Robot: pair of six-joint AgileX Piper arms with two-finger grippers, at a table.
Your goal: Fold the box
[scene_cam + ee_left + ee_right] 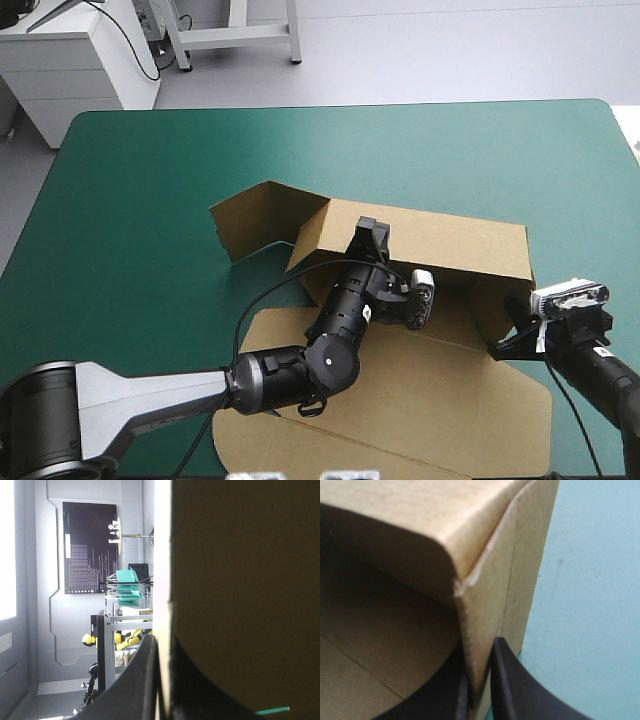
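While the box (440, 250) sits on the table (150, 200) toward 6 o'clock, with the left gripper (162, 642) pinching its 12 o'clock wall and the right gripper (480, 649) pinching its 3 o'clock wall, 1 hard tug might rip it or drop a wall.

The box (420, 390) is brown, the cover (150, 200) teal-green, the right gripper (480, 645) black.

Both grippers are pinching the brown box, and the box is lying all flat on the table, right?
Not all flat. The left gripper and right gripper do pinch the box, but the high view shows its far wall and right side wall standing up; only the near panel lies flat on the table.
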